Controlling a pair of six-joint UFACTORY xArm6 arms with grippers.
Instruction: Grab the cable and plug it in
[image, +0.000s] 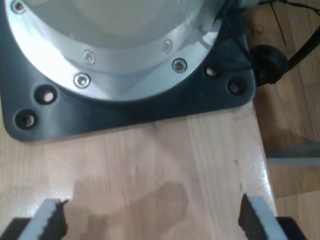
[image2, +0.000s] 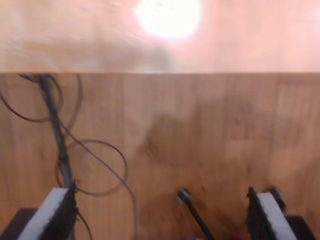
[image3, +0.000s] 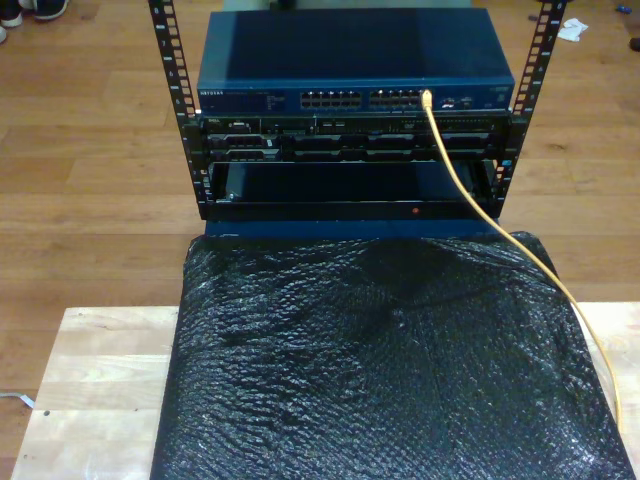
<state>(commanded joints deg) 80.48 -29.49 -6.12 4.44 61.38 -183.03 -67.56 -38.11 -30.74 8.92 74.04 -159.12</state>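
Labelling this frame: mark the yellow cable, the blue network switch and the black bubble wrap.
yellow cable (image3: 455, 175), exterior view, on the stretch hanging below the plugged end.
blue network switch (image3: 350, 50), exterior view, on its top panel.
black bubble wrap (image3: 380, 370), exterior view, on the middle of the sheet.

The exterior view looks down from above the counter (image3: 100, 380) toward the rack (image3: 350, 110). Both wrist views look steeply down at wood, close up.

My first end effector (image: 152, 220) has its jaws spread wide with nothing between the pads (image: 52, 220). My second end effector (image2: 162, 217) likewise holds its ridged pads (image2: 262, 215) far apart, gripping nothing.
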